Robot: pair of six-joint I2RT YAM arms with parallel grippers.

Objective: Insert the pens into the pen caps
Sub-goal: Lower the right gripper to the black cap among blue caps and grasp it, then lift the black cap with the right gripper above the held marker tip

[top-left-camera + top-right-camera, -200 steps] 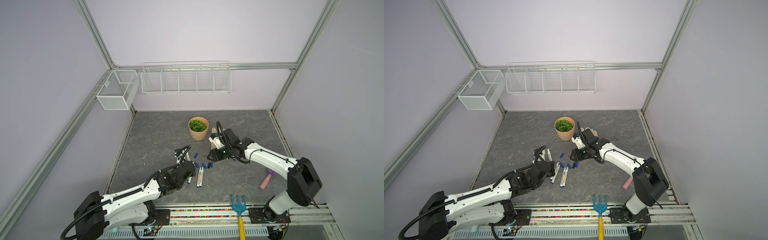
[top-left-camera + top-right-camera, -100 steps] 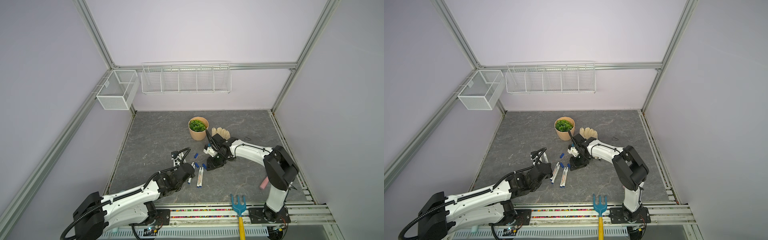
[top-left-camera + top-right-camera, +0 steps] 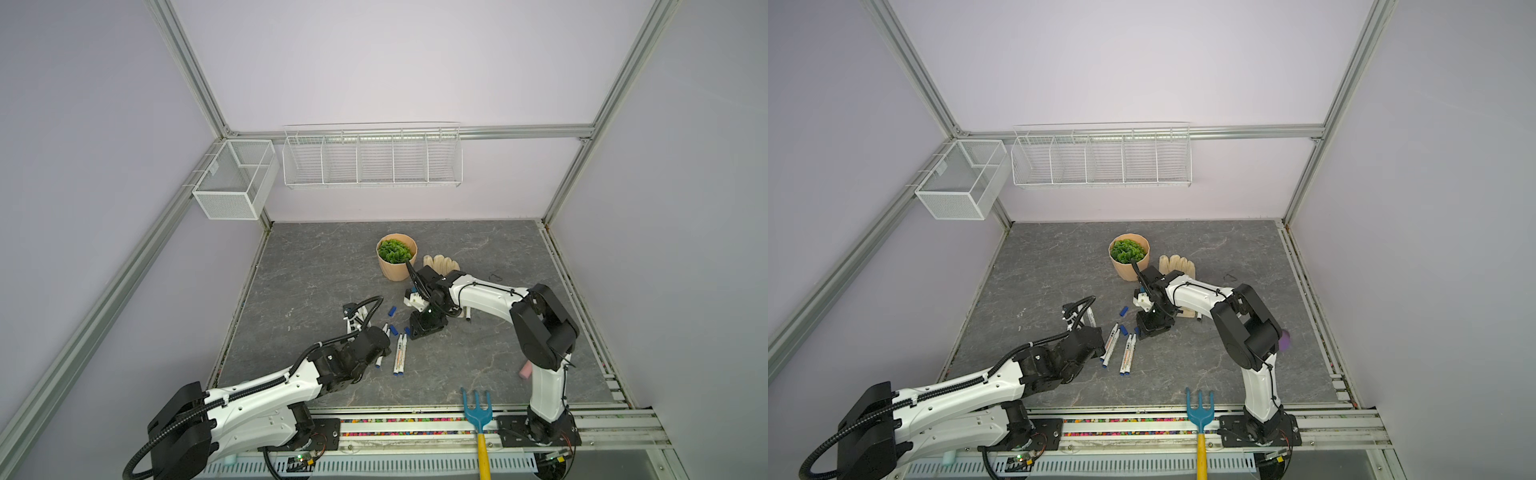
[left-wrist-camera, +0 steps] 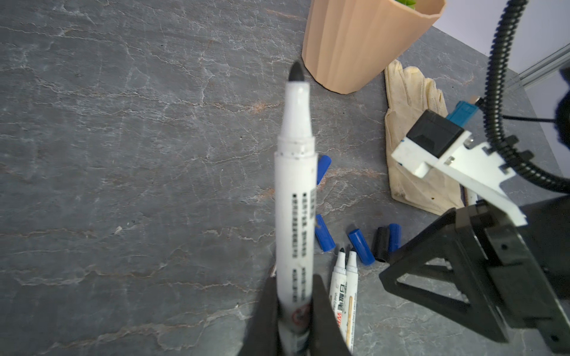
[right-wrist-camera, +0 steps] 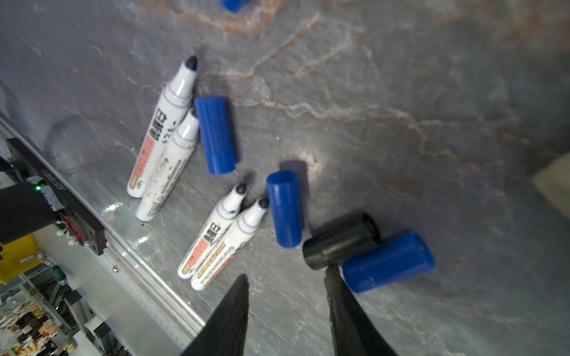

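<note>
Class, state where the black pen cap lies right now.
In the right wrist view, the black pen cap lies on the tabletop, touching a blue cap, just off one fingertip of the open right end effector.

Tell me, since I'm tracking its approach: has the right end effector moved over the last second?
Yes. The right end effector has shifted away from the plant pot, toward the front rail.
</note>
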